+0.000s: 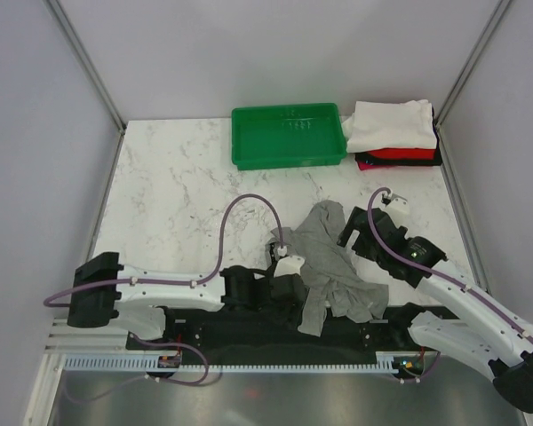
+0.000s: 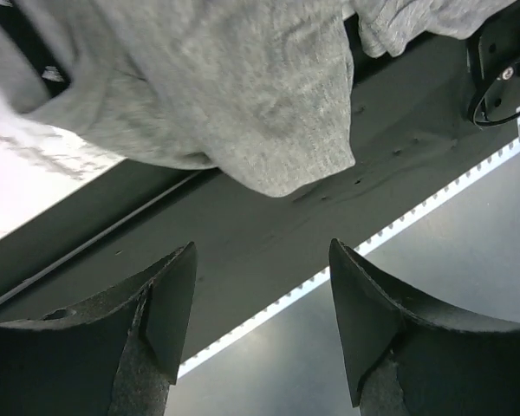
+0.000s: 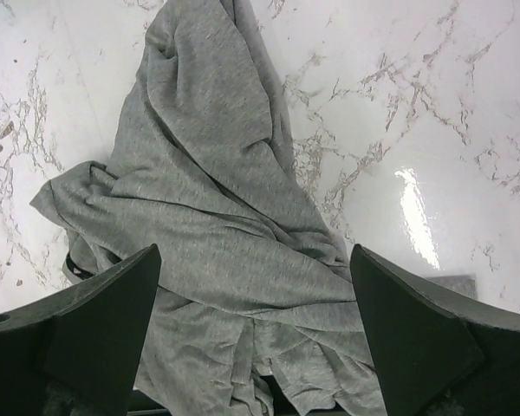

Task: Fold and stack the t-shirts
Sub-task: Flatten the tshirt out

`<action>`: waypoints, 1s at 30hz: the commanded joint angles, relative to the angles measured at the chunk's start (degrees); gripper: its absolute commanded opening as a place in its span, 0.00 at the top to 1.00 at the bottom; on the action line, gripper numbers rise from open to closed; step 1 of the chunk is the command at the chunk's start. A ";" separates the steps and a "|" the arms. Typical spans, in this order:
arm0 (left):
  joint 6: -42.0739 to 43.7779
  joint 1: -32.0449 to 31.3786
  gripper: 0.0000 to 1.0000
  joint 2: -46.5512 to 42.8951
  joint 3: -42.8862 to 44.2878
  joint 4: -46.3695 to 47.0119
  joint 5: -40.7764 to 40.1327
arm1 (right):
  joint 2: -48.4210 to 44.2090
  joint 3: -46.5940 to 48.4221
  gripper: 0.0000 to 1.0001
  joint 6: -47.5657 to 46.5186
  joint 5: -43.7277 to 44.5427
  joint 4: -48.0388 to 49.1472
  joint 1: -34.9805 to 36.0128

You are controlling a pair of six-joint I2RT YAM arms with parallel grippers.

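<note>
Lying crumpled, the grey t-shirt (image 1: pixel 333 262) runs far-to-near; left claw (image 2: pixel 260 260) gapes partway and right claw (image 3: pixel 253 260) wide, both empty.

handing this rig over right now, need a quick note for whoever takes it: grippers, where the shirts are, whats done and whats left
Left gripper: part open, empty, at the near edge over the black base plate, with the grey shirt's hem just beyond its fingers.
Right gripper: open, empty, above the grey shirt.
Grey shirt: crumpled heap at the front middle of the table, partly draped over the near edge.
Done: white shirt, red shirt and black shirt are folded and stacked in the far right corner, beside the green tray.
Left: spread and fold the grey shirt, then put it on the stack.
</note>
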 commanded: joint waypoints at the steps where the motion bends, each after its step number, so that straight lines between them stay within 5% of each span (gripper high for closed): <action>1: -4.21 -0.84 0.31 4.16 2.86 7.18 3.30 | -0.21 0.26 0.02 1.64 2.26 0.37 0.17; 11: 0.02 -2.08 0.32 19.99 14.37 10.09 8.58 | -1.97 -0.79 0.02 1.90 2.26 0.28 0.17; 15: -0.41 -2.43 0.43 26.49 17.28 9.74 11.40 | -2.75 -1.06 0.02 1.81 2.52 0.28 0.17; 22: -3.41 -2.87 0.42 28.96 18.60 -0.01 7.44 | -4.16 -1.40 0.02 1.37 3.22 -0.33 0.17; 30: -0.34 -3.31 0.42 36.34 21.15 -0.20 9.20 | -4.69 -2.20 0.02 1.02 3.31 -0.33 0.17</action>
